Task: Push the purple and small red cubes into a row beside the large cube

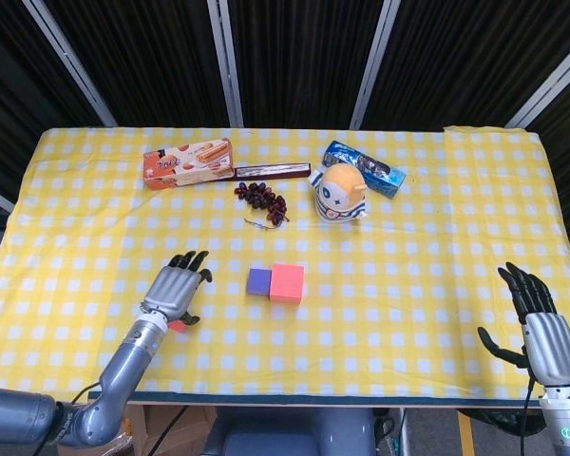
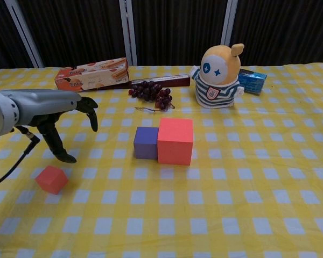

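The large red cube (image 1: 286, 282) (image 2: 175, 141) sits mid-table with the purple cube (image 1: 258, 280) (image 2: 146, 143) touching its left side. The small red cube (image 2: 51, 179) lies alone near the front left; in the head view only its edge (image 1: 177, 326) shows under my left hand. My left hand (image 1: 172, 289) (image 2: 64, 115) hovers open over that area, fingers spread and pointing down, well left of the purple cube. My right hand (image 1: 535, 319) stands open at the table's front right corner, holding nothing.
At the back lie a biscuit box (image 1: 187, 162) (image 2: 92, 74), a dark bar (image 1: 272, 171), a bunch of grapes (image 1: 262, 199) (image 2: 151, 92), a plush toy (image 1: 339, 191) (image 2: 219, 77) and a blue packet (image 1: 365, 168). The yellow checked cloth (image 1: 418, 266) covers the table.
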